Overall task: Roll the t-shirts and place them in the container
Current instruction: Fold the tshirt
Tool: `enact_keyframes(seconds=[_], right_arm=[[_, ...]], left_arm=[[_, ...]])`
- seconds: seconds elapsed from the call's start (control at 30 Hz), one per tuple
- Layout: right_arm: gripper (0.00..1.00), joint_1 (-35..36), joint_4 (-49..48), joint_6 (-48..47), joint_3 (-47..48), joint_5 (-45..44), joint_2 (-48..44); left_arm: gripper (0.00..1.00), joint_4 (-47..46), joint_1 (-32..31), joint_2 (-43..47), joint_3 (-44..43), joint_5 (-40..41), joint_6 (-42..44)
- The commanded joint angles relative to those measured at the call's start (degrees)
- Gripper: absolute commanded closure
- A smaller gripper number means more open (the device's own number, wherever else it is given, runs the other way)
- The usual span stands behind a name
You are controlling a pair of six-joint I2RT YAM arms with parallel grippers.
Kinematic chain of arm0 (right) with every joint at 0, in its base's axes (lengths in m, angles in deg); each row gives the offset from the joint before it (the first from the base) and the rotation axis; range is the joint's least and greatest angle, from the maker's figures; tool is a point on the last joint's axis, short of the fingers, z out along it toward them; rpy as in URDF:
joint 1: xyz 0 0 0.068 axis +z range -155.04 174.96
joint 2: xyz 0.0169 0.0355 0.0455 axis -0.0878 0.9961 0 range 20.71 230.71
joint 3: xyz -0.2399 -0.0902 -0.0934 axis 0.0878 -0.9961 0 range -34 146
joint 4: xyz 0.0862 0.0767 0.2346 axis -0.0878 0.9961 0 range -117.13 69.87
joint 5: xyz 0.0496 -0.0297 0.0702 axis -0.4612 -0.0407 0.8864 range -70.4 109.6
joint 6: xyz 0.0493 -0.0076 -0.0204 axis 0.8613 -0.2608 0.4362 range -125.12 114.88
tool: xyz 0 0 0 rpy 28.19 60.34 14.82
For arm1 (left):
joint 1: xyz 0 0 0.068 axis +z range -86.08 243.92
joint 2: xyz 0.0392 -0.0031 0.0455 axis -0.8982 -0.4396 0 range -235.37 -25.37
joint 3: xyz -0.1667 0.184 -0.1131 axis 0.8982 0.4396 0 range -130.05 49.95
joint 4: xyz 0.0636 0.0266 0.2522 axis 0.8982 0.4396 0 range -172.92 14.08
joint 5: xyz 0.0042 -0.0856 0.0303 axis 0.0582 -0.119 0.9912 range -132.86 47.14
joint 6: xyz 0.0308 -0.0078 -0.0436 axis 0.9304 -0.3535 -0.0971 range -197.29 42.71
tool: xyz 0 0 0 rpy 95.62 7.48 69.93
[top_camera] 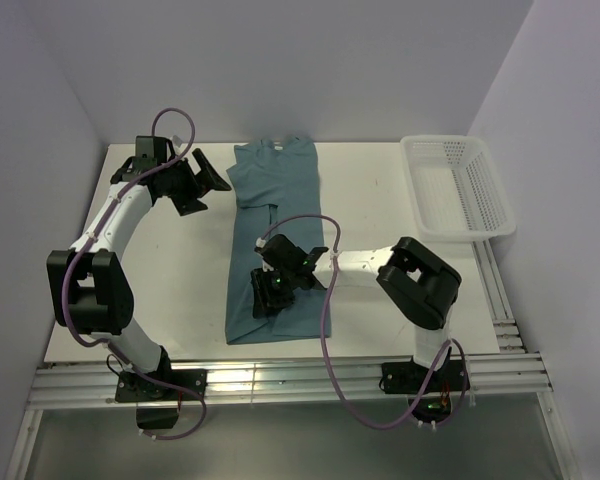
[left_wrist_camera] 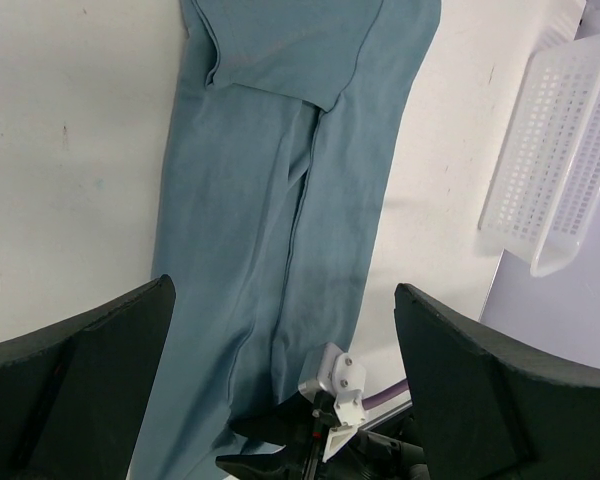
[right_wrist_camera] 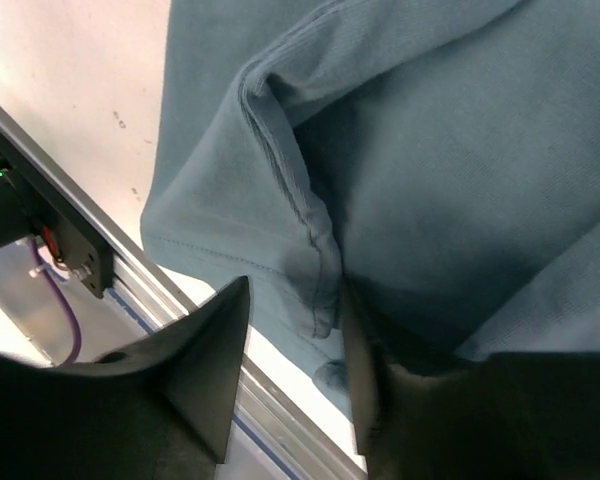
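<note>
Item inspected: one t-shirt, plain teal-blue. It is folded lengthwise into a long narrow strip and lies flat on the white table. It sits to the left of the white basket and well apart from it. The collar end is level with the basket's far rim. The hem end reaches nearer the arm bases than the basket does, stopping just short of the metal rail. No part of the strip is rolled.

Right gripper: positioned left of the basket, over the near portion of the strip. In the right wrist view the right gripper has its jaws part-way apart and astride a raised, stitched fold at the hem edge of the t-shirt. The cloth ridge lies against one finger. A light gap shows beside the other finger, so the cloth is not clamped.

Left gripper: the item furthest left of the basket, beyond the strip's far-left edge and just beside it. Its jaws stand wide apart and hold nothing. In the left wrist view the left gripper looks down the length of the t-shirt, with the basket at the right side.

Basket: nothing is visible inside it.
</note>
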Motion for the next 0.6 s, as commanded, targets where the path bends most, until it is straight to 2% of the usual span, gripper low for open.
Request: enact_keyframes(seconds=[0.0, 0.03, 0.07, 0.1, 0.43, 0.47, 0.57], right_arm=[[0.55, 0.28, 0.41, -0.29, -0.28, -1.43, -0.77], [0.58, 0.28, 0.68, -0.56, -0.28, -1.52, -0.94], [0.66, 0.28, 1.03, -0.56, -0.19, -1.78, -0.94], [0.68, 0.45, 1.64, -0.82, 0.16, -2.05, -0.86], [0.67, 2.47, 9.11, -3.81, 3.94, -4.95, 0.2], [0.73, 2.65, 9.38, -3.81, 4.11, -5.21, 0.29], [0.82, 3.18, 9.56, -3.11, 5.08, -5.39, 0.2]], left_arm=[[0.03, -0.63, -0.03, 0.74, -0.26, -0.98, 0.36], [0.03, -0.54, -0.03, 0.65, -0.34, -0.89, 0.54], [0.03, -0.54, -0.03, 0.74, -0.43, -0.81, 0.54], [0.03, -0.63, -0.03, 0.65, -0.43, -0.63, 0.54], [0.03, -1.16, -0.03, -0.14, -0.96, -0.98, -0.08], [0.03, -1.16, -0.03, -0.14, -0.96, -0.98, 0.01], [0.03, -0.98, -0.03, 0.04, -0.87, -0.81, 0.28]])
